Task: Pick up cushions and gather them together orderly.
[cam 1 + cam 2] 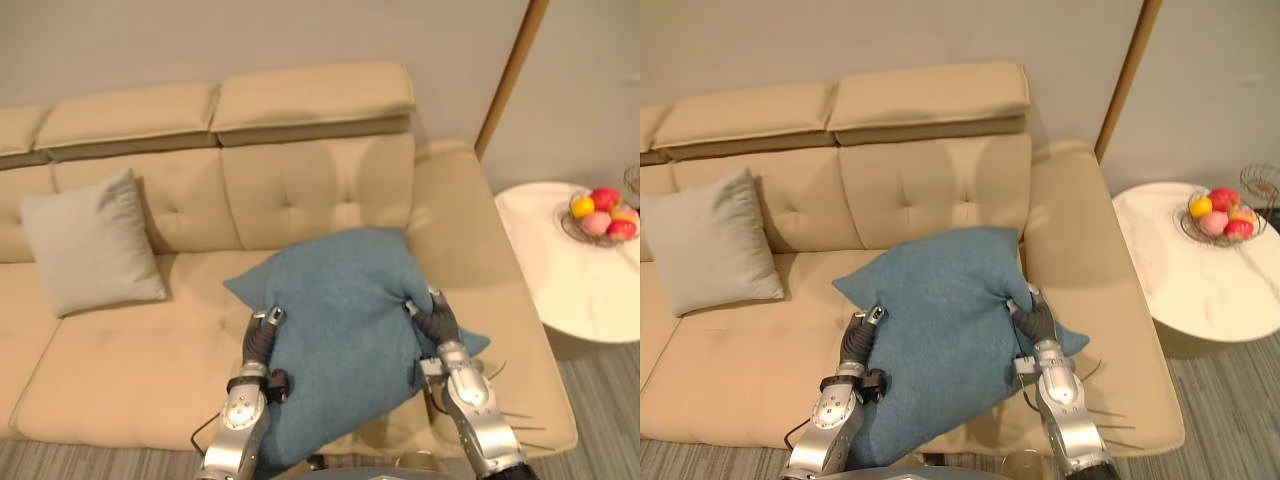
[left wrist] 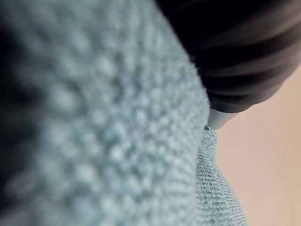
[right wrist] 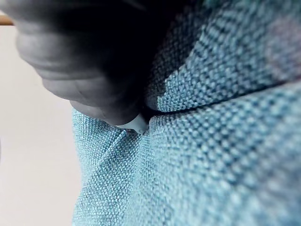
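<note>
Head views: the blue cushion (image 1: 345,330) is caught between the left hand (image 1: 260,340) and right hand (image 1: 434,318) over the beige sofa (image 1: 130,370) seat. I'd carry it level toward the grey cushion (image 1: 92,242). Wrist views: coarse teal weave, soft, creased by the right hand — both grips are closed on the cushion

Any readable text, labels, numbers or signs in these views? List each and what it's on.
None readable. The blue cushion, grey cushion, sofa, round white table and fruit bowl show no print, tags or numbers.
</note>
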Motion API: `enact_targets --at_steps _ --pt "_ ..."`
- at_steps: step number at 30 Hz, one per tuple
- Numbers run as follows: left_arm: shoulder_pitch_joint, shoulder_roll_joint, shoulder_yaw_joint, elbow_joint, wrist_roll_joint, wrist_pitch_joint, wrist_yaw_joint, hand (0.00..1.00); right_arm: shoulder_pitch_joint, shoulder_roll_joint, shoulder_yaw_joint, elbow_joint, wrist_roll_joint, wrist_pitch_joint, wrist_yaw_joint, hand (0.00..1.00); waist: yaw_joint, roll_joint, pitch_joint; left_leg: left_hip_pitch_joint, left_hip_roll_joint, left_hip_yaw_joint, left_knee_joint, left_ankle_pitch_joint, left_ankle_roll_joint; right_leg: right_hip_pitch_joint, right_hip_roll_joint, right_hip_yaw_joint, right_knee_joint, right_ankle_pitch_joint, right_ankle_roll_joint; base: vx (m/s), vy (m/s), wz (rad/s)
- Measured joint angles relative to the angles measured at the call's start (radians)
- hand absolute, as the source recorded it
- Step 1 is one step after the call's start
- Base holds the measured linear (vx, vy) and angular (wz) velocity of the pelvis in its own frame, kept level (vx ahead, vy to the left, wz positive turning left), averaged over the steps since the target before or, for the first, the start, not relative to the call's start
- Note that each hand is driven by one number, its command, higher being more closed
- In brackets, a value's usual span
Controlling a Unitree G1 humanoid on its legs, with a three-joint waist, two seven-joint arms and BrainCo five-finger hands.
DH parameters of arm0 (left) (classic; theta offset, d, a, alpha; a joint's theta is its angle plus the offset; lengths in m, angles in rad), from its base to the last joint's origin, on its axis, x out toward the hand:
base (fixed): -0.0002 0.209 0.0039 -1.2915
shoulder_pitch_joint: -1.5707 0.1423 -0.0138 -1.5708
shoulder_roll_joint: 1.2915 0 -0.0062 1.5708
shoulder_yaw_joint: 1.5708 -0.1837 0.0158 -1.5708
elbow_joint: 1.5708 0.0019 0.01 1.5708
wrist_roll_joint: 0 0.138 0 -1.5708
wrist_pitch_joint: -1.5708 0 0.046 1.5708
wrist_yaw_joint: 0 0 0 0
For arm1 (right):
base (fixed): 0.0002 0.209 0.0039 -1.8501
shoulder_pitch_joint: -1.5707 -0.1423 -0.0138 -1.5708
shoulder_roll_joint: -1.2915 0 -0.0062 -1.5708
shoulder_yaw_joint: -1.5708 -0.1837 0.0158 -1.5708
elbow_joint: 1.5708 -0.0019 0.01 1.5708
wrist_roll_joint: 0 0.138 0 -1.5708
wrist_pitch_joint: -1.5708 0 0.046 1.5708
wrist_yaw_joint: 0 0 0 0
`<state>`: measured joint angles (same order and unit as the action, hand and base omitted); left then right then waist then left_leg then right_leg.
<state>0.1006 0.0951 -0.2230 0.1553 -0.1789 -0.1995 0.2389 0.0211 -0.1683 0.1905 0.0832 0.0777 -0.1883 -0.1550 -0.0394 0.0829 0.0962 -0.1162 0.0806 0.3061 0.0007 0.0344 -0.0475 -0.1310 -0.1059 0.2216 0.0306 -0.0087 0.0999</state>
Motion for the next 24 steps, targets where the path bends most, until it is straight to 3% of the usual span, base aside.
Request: enact_targets --at_steps 4,10,13,14,19,24 --pt "-0.296 0.03 0.013 0.044 0.031 -0.001 0.085 1.0 -0.289 0.003 -0.021 0.109 -0.044 0.0 -0.117 1.0 -0.01 0.009 0.099 -0.117 -0.009 0.014 0.0 0.039 0.023 -0.126 -0.005 0.0 -0.001 0.068 0.015 -0.13 0.042 -0.18" --pt "-0.99 0.169 0.043 0.337 0.044 -0.001 0.214 1.0 -0.858 0.008 -0.143 0.294 -0.12 0.008 -0.305 1.0 -0.022 0.008 0.294 -0.275 -0.026 -0.008 -0.003 0.122 0.054 -0.261 -0.024 -0.033 -0.02 0.147 0.034 -0.15 0.032 0.16" --pt "-1.221 0.203 0.086 0.418 0.059 -0.002 0.251 1.0 -1.082 0.02 -0.214 0.377 -0.131 0.008 -0.362 1.0 -0.013 0.01 0.317 -0.333 -0.036 -0.014 -0.042 0.172 0.058 -0.324 -0.03 -0.045 -0.039 0.176 0.037 -0.12 0.011 0.11" --pt "-1.355 0.213 0.106 0.479 0.066 -0.004 0.269 0.0 -1.21 0.024 -0.256 0.455 -0.129 0.006 -0.395 0.0 -0.014 0.011 0.317 -0.367 -0.043 -0.031 -0.075 0.203 0.058 -0.359 -0.031 -0.056 -0.057 0.196 0.041 -0.09 0.012 0.16" --pt "-1.627 0.237 0.116 0.648 0.078 -0.005 0.294 0.0 -1.436 -0.02 -0.31 0.639 -0.122 -0.001 -0.455 0.0 -0.014 0.016 0.329 -0.467 -0.057 -0.059 -0.095 0.244 0.071 -0.426 -0.039 -0.087 -0.11 0.243 0.046 -0.07 0.035 0.18" --pt "-1.741 0.246 0.157 0.765 0.068 -0.006 0.3 0.0 -1.588 -0.088 -0.306 0.818 -0.024 -0.002 -0.434 0.0 -0.003 0.029 0.391 -0.559 -0.058 -0.099 -0.095 0.271 0.057 -0.487 -0.037 -0.132 -0.128 0.26 0.048 -0.03 0.072 0.2"
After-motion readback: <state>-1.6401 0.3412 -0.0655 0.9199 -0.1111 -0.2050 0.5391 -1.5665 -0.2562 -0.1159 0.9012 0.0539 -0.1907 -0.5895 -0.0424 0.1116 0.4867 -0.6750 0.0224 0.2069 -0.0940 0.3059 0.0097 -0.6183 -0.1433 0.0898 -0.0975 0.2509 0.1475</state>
